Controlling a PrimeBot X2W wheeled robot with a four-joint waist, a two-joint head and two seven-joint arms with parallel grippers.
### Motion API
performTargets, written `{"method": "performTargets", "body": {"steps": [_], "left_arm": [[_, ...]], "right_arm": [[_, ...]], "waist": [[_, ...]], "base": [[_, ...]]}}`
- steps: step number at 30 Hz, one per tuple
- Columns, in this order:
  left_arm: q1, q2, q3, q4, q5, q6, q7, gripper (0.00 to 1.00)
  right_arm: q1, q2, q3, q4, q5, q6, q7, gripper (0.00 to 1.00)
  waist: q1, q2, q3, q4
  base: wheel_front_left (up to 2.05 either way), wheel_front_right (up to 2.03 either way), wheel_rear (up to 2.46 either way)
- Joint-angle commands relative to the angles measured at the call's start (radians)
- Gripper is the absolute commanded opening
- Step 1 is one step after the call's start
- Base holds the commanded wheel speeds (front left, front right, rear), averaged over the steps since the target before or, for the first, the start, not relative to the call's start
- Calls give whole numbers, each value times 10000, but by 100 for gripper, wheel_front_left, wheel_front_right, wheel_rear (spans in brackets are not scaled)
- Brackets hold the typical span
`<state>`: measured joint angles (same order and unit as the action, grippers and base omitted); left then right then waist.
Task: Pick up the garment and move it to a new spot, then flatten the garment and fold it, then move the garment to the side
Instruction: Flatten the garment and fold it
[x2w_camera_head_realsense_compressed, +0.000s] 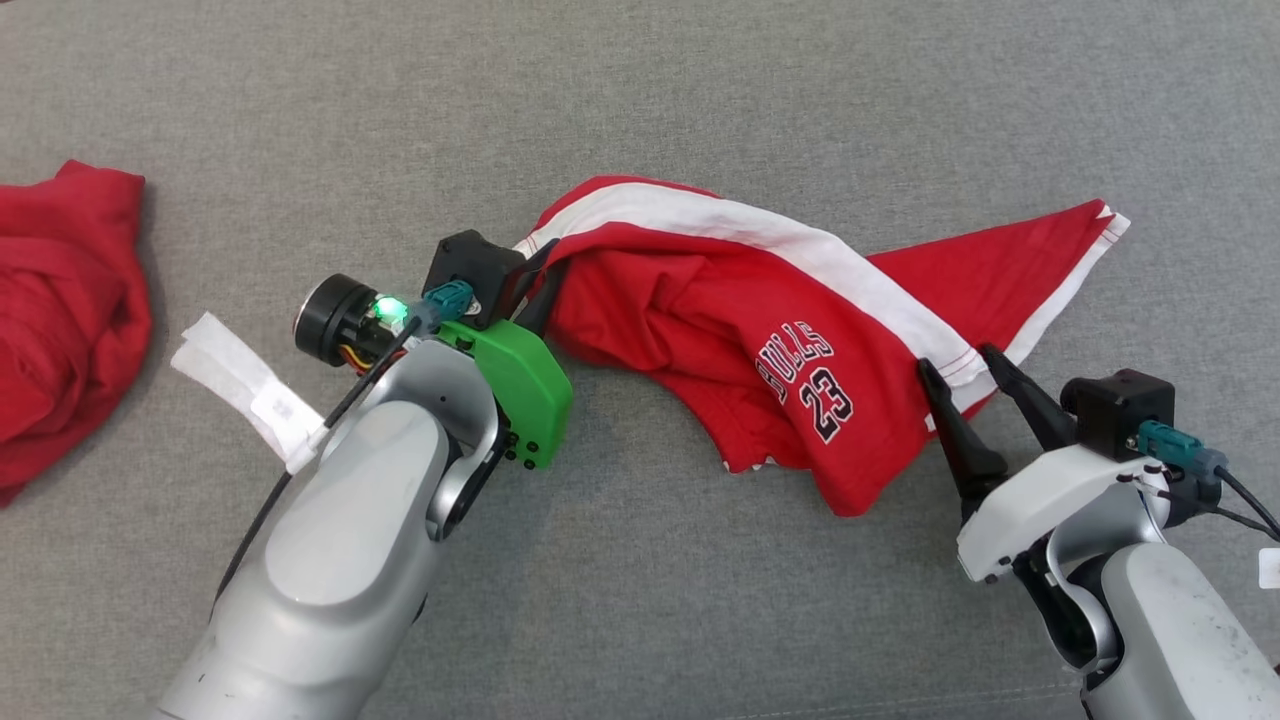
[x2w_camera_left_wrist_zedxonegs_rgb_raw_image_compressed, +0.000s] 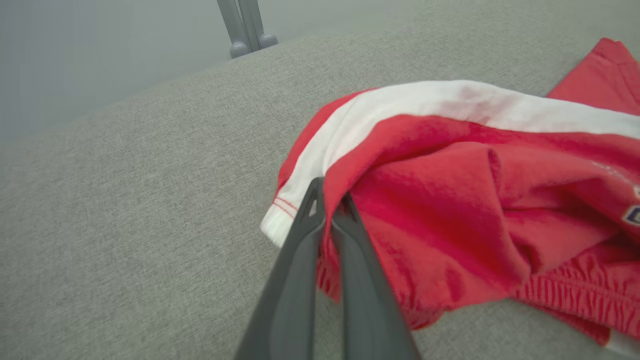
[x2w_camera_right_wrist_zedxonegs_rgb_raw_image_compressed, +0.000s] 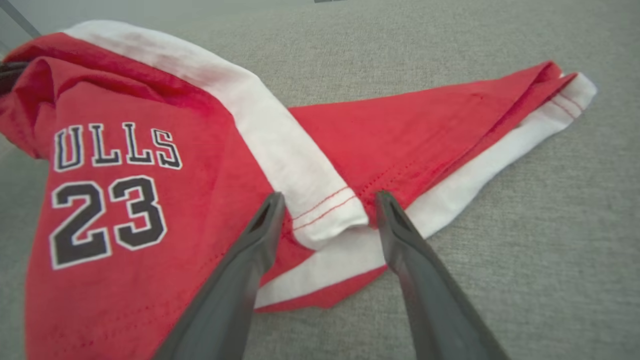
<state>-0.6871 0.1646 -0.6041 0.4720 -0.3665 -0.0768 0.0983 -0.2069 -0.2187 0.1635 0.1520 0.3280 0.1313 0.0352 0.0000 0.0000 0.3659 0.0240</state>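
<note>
My left gripper (x2w_camera_left_wrist_zedxonegs_rgb_raw_image_compressed: 331, 202) was clamped on the garment (x2w_camera_left_wrist_zedxonegs_rgb_raw_image_compressed: 450, 200) at its fingertips. My right gripper (x2w_camera_right_wrist_zedxonegs_rgb_raw_image_compressed: 330, 202) stood wide, the white hem between its fingers. The rest lay bunched beyond on the grey surface (x2w_camera_right_wrist_zedxonegs_rgb_raw_image_compressed: 500, 250).

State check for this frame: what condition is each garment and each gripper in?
Numbered red garment: crumpled, not yet flattened, lying on the gray surface.
Left gripper: shut on the numbered red garment's edge.
Right gripper: open, with one finger on either side of the white-striped hem.
Plain red garment: bunched up at the far left, apart from both grippers.
</note>
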Motion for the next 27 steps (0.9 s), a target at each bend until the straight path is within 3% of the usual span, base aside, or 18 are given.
{"method": "performTargets", "body": {"steps": [1, 8, 15, 21, 27], "left_arm": [[135, 70, 10, -115, 82, 92, -139, 0], [320, 319, 185, -948, 340, 567, -969, 0], [51, 790, 532, -2640, 904, 1242, -1987, 0], [-681, 1132, 957, -4429, 1443, 1745, -2466, 0], [-1420, 1451, 1384, -5925, 1630, 1963, -2075, 0]], "right_arm": [[-124, -52, 9, -23, 112, -11, 22, 0], [-153, -169, -431, -790, -80, -11, -407, 0], [-1090, -675, -1486, -2425, -703, -12, -1000, 0], [-2419, -1225, -2202, -3741, -1049, -15, -690, 0], [-3554, -1572, -2530, -4469, -869, -17, 85, 0]], "waist": [[0, 0, -15, 47], [0, 0, -238, 80], [0, 0, -880, 21], [0, 0, -1583, 107], [0, 0, -1936, 136]], "base": [[0, 0, 0], [0, 0, 0], [0, 0, 0], [0, 0, 0], [0, 0, 0]]}}
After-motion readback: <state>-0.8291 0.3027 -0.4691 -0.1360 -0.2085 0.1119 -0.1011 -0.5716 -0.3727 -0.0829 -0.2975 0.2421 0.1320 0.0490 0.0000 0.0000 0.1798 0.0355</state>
